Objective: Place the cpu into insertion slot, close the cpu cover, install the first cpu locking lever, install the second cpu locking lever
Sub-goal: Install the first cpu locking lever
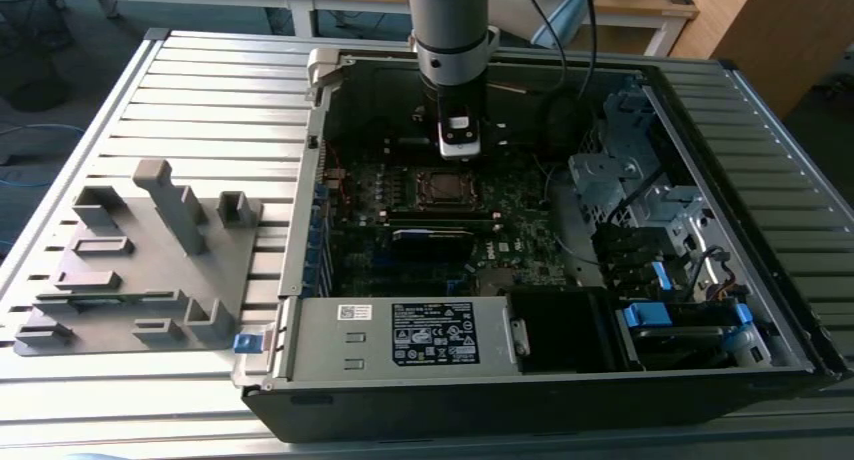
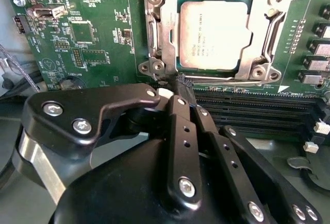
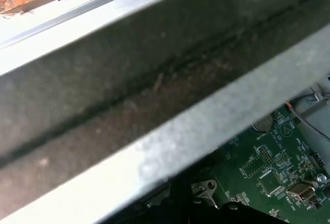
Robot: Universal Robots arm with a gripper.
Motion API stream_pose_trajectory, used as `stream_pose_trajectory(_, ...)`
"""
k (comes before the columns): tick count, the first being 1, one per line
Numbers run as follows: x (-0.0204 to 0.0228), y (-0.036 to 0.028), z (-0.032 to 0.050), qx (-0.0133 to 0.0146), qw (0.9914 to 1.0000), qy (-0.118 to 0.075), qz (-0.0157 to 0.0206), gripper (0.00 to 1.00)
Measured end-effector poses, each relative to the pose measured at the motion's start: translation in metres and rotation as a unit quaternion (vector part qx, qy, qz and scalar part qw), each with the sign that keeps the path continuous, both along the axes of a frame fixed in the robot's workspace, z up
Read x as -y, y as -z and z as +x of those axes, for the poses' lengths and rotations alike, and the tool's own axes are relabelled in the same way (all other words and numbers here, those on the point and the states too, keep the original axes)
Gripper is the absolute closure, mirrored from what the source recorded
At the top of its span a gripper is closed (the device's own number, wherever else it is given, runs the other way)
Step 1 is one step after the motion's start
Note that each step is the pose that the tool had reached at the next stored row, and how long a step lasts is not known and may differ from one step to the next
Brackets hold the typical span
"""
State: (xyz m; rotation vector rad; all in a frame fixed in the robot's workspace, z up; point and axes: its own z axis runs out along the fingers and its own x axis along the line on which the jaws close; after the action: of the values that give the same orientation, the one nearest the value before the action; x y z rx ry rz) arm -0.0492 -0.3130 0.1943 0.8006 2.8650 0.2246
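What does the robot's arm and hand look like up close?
The arm is a grey round tube with a light blue band, black cables hanging beside it, and a small white block lower down. The hand is shiny black metal: flat, thin fingers and chunky links joined by silver screws.

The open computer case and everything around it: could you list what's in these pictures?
case: one, black and grey, lying open on the slatted table
table: one, grey metal slats
motherboard: one, dark green, inside the case
cpu: one, silver-grey, seated in the slot
cover: one, silvery frame, down around the cpu
memory slots: several, black, beside the socket
fixture: one, grey, on the table at the exterior view's left
arm: one, grey with blue ring, above the case
gripper: one, black, fingers together, tips just beside the cover's edge
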Motion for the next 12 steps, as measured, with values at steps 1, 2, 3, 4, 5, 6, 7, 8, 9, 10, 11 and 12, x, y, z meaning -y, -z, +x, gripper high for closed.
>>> stream_pose_trajectory(1,0.0,-0.0004,0.0,0.0,1.0,0.0,0.0002,0.89)
stream_pose_trajectory(2,-0.0001,-0.001,0.0,0.0001,1.0,0.0,0.0006,0.89)
stream_pose_trajectory(3,0.0,-0.0025,0.0,0.0,1.0,0.0,0.0005,0.89)
stream_pose_trajectory(4,0.0,-0.004,0.0,-0.0001,1.0,0.0,0.0003,0.89)
stream_pose_trajectory(5,0.0,-0.0059,0.0,0.0,1.0,0.0,0.0004,0.89)
stream_pose_trajectory(6,0.0,-0.0083,0.0,-0.0001,1.0,0.0,0.0003,0.89)
stream_pose_trajectory(7,0.0,-0.0111,0.0,0.0,1.0,0.0,0.0003,0.89)
stream_pose_trajectory(8,0.0,-0.0143,0.0,-0.0001,1.0,0.0,0.0004,0.89)
stream_pose_trajectory(9,0.0,-0.0176,0.0,0.0,1.0,0.0,0.0005,0.89)
stream_pose_trajectory(10,0.0,-0.0215,0.0,-0.0001,1.0,0.001,0.0003,0.89)
stream_pose_trajectory(11,0.0,-0.0252,0.0,0.0,1.0,0.001,0.0003,0.89)
stream_pose_trajectory(12,0.0,-0.0287,0.0,-0.0001,1.0,0.001,0.0003,0.89)
